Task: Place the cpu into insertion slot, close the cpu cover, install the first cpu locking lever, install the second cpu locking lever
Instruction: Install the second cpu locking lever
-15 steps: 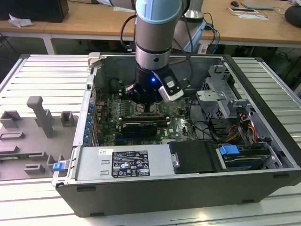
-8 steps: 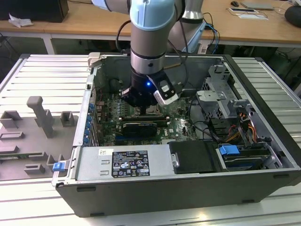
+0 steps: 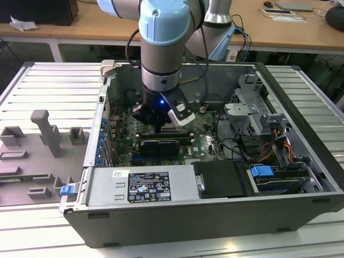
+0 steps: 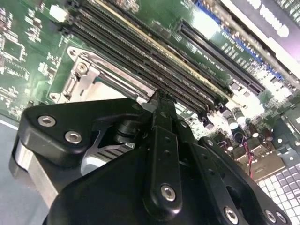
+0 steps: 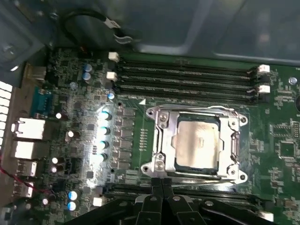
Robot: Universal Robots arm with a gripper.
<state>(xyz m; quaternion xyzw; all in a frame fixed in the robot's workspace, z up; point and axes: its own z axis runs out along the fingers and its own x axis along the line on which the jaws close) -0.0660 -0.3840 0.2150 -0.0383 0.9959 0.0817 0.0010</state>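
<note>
Gripper (image 5: 161,183): black fingers pressed together, nothing between them, tips at the socket's near edge.
Cpu (image 5: 196,143): silvery-beige square seated in the insertion slot (image 5: 161,140).
Cpu cover (image 5: 230,140): silver frame lying flat around the chip.
Memory slots (image 5: 187,77): just beyond the socket.
Risk: likely a tip sliding off a thin lever onto the board.

In the exterior view the arm's grey and pale-blue wrist and black gripper (image 3: 159,124) hide the square silver-rimmed insertion slot. In the second wrist view the gripper body covers most of the thin silver metal cpu cover (image 4: 86,75), leaving one corner visible.
</note>
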